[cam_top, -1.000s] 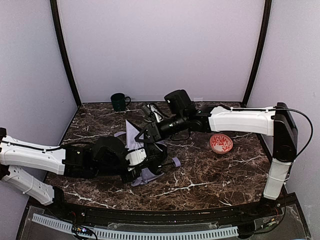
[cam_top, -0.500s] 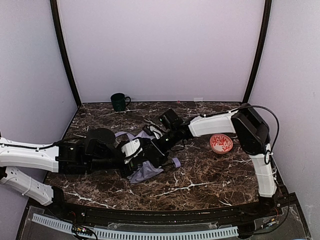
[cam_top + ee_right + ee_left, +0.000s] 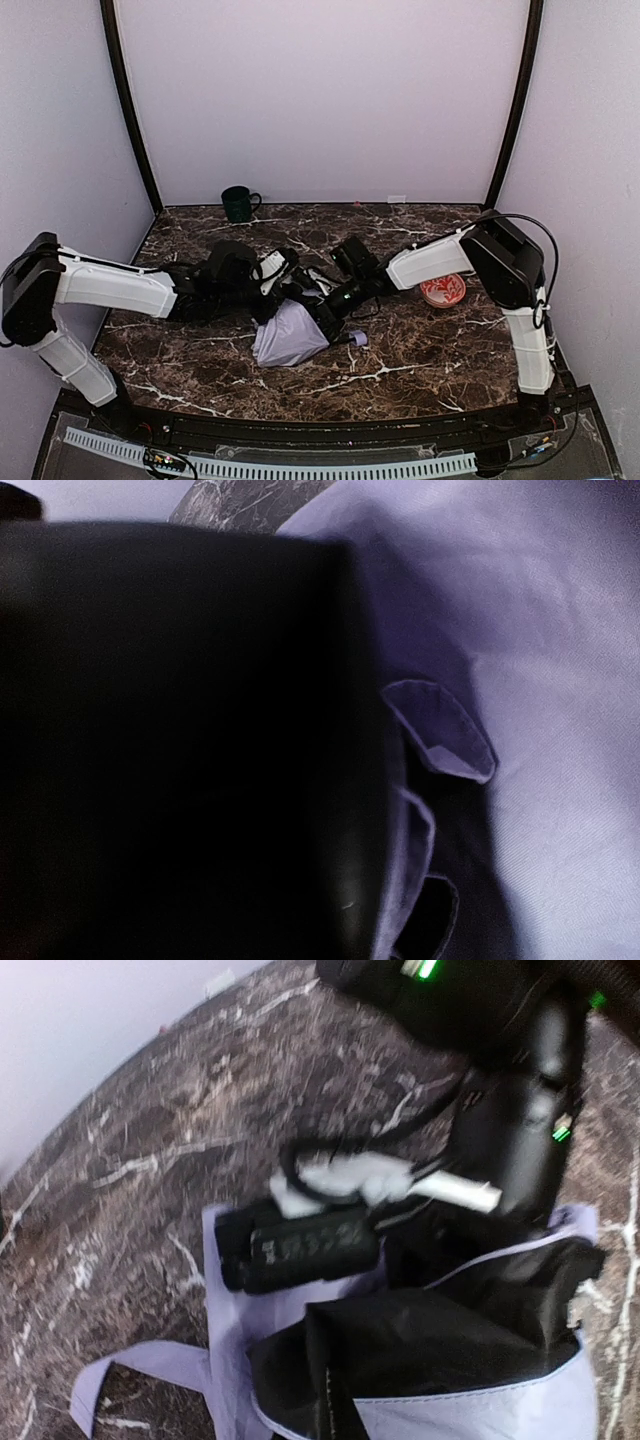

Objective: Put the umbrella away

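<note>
The umbrella [image 3: 290, 337] lies collapsed at the middle of the marble table as a pale lavender bundle. Its small lavender handle [image 3: 358, 338] pokes out to the right. My left gripper [image 3: 278, 275] is at the bundle's far edge, shut, with the black lining [image 3: 440, 1340] drawn up into it in the left wrist view. My right gripper [image 3: 322, 305] presses low into the bundle from the right. The right wrist view is filled by lavender fabric [image 3: 560, 630] and a dark shape, so its jaws are hidden.
A red-patterned bowl [image 3: 442, 289] sits partly under the right forearm. A dark green mug [image 3: 237, 203] stands at the back left near the wall. Black curved posts frame both sides of the table [image 3: 400, 370].
The left arm swung back and inward, carrying its gripper to the umbrella's far edge. The right arm dropped low onto the fabric. The fabric gathered into a puffed-up bundle.
</note>
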